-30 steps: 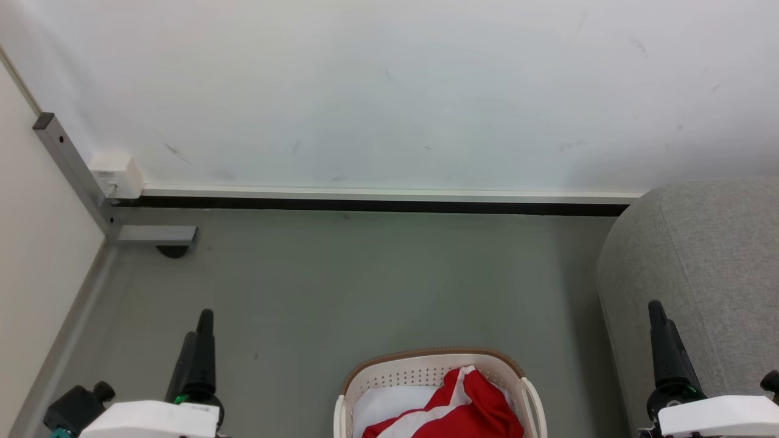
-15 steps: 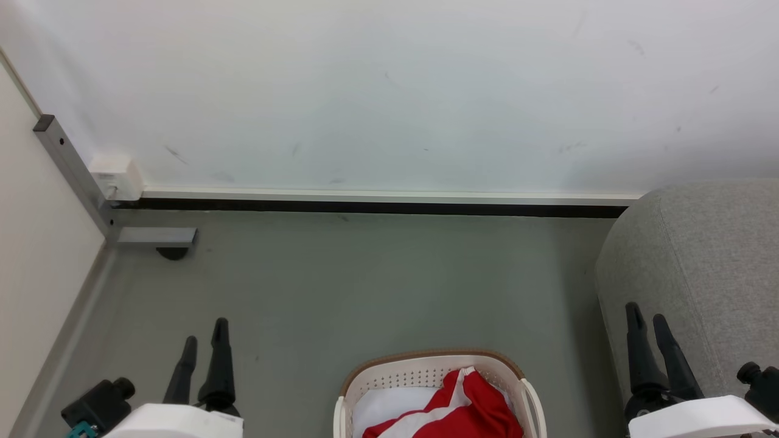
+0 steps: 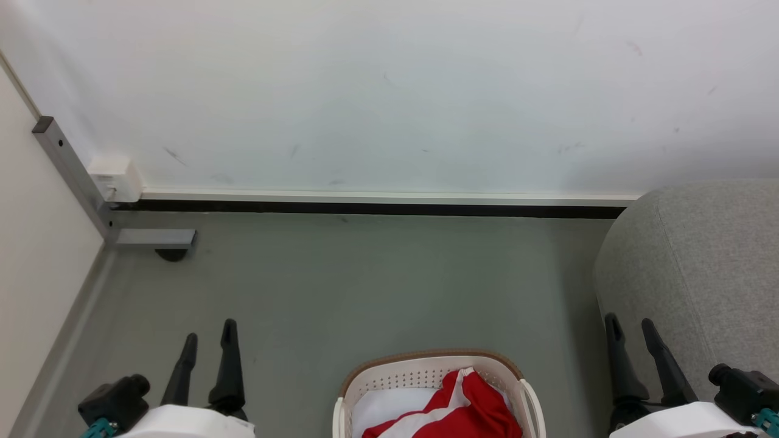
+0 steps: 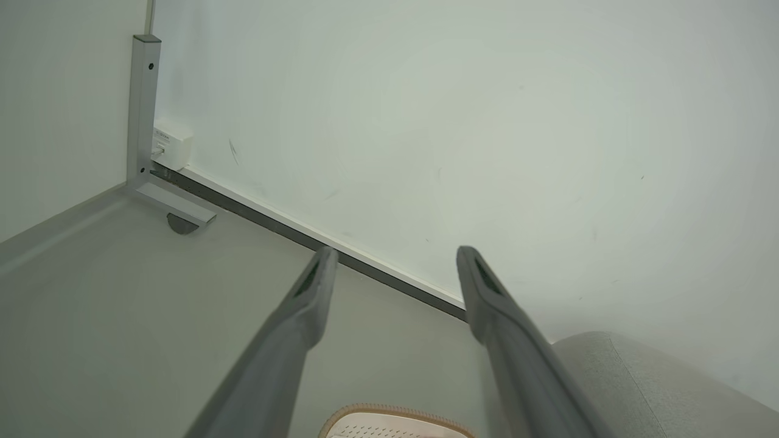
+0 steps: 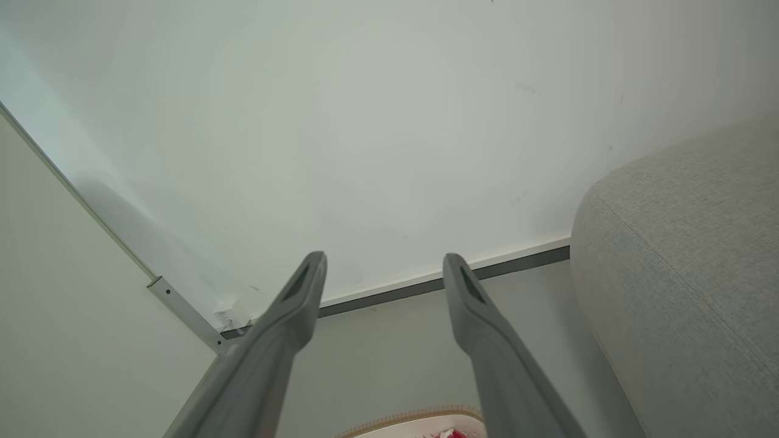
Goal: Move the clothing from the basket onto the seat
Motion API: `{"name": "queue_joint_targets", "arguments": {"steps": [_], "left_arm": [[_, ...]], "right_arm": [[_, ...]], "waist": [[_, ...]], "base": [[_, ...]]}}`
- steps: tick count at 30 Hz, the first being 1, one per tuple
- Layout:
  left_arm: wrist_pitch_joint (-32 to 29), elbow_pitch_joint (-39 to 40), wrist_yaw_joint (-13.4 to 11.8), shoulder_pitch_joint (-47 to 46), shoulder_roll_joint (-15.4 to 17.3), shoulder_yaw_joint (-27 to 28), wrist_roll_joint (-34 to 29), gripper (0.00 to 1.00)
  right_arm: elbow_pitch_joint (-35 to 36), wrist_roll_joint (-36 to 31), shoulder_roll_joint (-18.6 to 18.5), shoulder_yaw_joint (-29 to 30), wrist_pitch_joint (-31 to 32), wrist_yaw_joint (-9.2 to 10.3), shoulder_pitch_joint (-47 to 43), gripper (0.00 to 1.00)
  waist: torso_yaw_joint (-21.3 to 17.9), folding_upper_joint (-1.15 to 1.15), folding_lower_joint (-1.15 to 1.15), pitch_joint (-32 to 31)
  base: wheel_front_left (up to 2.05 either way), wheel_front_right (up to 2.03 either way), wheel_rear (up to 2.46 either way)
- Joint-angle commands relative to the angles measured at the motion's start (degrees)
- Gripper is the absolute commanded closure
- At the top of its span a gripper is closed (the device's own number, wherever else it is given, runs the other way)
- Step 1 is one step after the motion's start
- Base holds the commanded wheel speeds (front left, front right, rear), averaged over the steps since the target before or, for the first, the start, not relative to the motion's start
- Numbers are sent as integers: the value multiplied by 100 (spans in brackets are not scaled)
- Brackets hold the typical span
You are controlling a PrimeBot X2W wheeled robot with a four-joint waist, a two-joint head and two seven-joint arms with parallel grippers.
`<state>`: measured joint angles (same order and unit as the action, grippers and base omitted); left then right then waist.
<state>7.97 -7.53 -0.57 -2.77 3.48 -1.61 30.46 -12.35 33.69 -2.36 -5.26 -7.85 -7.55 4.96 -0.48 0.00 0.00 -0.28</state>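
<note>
We hold both empty, fingers moderately apart: the left gripper (image 3: 210, 331) and right gripper (image 3: 628, 321) flank the cream-white perforated plastic basket (image 3: 420, 372). The bright red, white-panelled fabric clothing (image 3: 465, 409) lies inside it over pale fabric (image 3: 389, 406) (not our target). Risks: we pinch both layers, or snag the rim and drag the basket; the right arm may clip the large light-grey upholstered seat (image 3: 700, 261) beside it. The head view gives the clothing's lie; wrist views give each finger gap.

Perforated plastic basket (image 3: 426, 372); matt woven-cloth seat (image 3: 706, 267)
</note>
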Motion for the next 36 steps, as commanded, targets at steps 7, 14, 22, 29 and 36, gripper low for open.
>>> {"name": "queue_joint_targets", "arguments": {"steps": [7,14,22,29,36], "left_arm": [[134,40,-44,22,83,-58,-525,0],[236,0,-70,19,115,-89,-888,0],[333,-40,-53,-39,127,-104,-1301,0],[421,-18,-45,2,95,-146,-1628,0],[504,5,-40,25,63,-165,-1943,0]], "right_arm": [[-34,-510,-65,-42,-145,7,147,0],[-38,-873,-68,-90,-246,8,162,0],[-64,-1213,-70,-152,-352,8,193,0],[-72,-1494,-71,-234,-433,9,195,0],[-38,-1759,-71,-299,-514,10,201,0]], "waist": [[-12,0,0,-5],[-14,0,0,-14],[-15,0,0,-26],[-29,0,0,-35],[-41,0,0,-42]], "base": [[0,0,0],[0,0,0],[0,0,0],[0,0,0],[0,0,0]]}}
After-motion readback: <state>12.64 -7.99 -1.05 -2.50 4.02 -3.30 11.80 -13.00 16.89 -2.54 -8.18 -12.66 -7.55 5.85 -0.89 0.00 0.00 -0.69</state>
